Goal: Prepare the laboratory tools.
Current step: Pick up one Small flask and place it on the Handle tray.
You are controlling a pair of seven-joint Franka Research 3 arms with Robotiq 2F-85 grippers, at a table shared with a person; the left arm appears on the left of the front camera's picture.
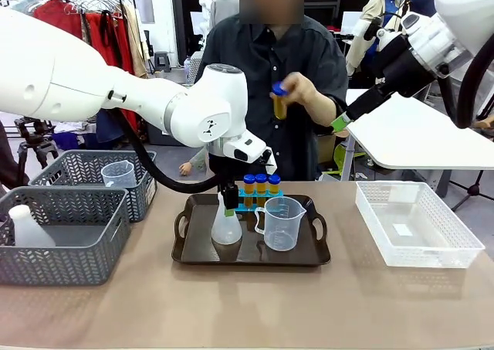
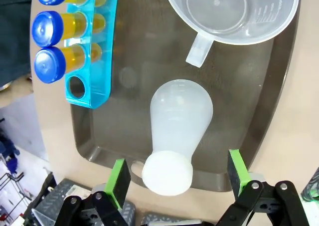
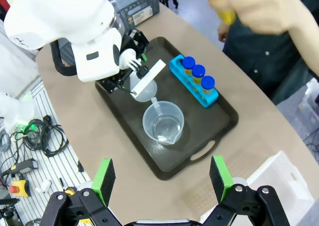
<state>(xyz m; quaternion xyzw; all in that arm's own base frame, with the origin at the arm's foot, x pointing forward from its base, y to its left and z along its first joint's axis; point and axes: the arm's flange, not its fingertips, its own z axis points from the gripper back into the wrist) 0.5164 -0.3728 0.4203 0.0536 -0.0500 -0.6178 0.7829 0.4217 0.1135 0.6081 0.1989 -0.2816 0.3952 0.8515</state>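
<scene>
Tan desk (image 1: pixel 93 311) across the front, clothes rail far behind. Leftmost, two grey mesh baskets (image 1: pixel 58 234). On the dark tray (image 1: pixel 193 253) at centre: conical flask (image 1: pixel 226 228) upright between the green pads of the left hand (image 1: pixel 225 205), jaws spread wide, not gripping; just right, the clear beaker (image 1: pixel 279 224); behind, three blue-capped tubes (image 1: pixel 261 185) in a blue rack (image 2: pixel 94 61). Above, fourth tube (image 1: pixel 279 101) in a person's hand (image 1: pixel 299 89). Right hand (image 3: pixel 162 181) raised high, wide apart, holding nothing. Far right, white lattice bin (image 1: pixel 417 226).

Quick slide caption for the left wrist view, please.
Open left gripper straddling the flask standing on the dark tray, beside beaker and tube rack.
</scene>
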